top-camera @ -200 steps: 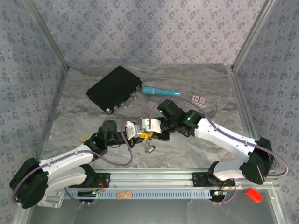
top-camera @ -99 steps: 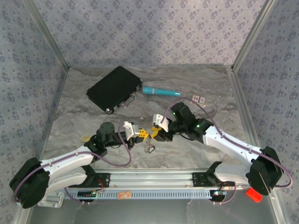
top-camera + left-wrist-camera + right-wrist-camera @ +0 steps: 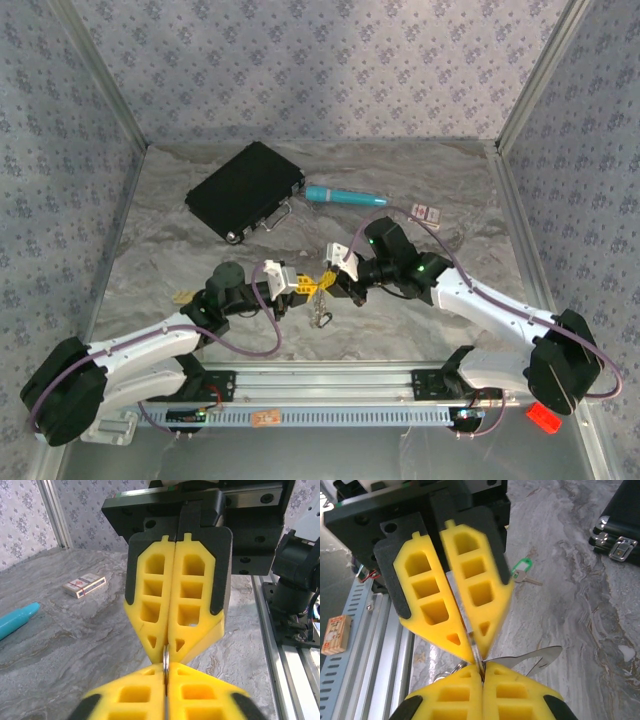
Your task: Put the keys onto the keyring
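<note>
Marbled table [image 3: 420, 325]: left claw [image 3: 307, 287], right claw [image 3: 329, 281] clamp keyring [image 3: 165, 663].

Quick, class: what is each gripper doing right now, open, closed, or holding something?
Left gripper: closed on a thin metal edge, likely the keyring.
Right gripper: closed, apparently on the keyring.

Two pincers [image 3: 307, 287] [image 3: 327, 281], one black case [image 3: 243, 188], one pen [image 3: 345, 196], one box [image 3: 427, 212]
</note>
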Available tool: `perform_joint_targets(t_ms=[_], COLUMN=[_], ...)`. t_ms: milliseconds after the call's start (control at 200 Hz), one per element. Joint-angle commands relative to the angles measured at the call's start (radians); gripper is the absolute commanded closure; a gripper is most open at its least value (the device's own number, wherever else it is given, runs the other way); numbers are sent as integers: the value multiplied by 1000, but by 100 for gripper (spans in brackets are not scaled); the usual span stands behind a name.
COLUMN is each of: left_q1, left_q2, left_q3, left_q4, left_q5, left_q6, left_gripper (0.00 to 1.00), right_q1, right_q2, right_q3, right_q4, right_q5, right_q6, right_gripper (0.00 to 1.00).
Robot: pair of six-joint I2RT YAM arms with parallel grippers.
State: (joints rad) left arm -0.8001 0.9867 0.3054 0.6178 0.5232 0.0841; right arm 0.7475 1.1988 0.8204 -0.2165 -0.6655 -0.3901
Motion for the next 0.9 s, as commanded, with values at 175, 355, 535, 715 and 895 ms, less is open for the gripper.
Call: perform_joint_targets(t_ms=[175,355,535,715,895], left_q1=[-4,-4,-4,-4,-4], left_q2=[-20,-28,-26,-25,-26], left_q3=[57,75,80,84,83], left_q4=[-114,-171,-185,-197,-193], left_q5=[-3,-2,9,22,29], left_q6=[50,73,79,82,82], left_gripper=[75,75,80,86,97], right_q1=[25,78,104,118,123], right_q2=[38,99,125,142,140], right_q3=[156,238,282,312,313], right_q4=[-256,-380,-425,-437,-428], right_q5=[95,209,230,227,212], right_q6=[-172,-267,-297,-312,-308], right_gripper=[100,100,100,100,100])
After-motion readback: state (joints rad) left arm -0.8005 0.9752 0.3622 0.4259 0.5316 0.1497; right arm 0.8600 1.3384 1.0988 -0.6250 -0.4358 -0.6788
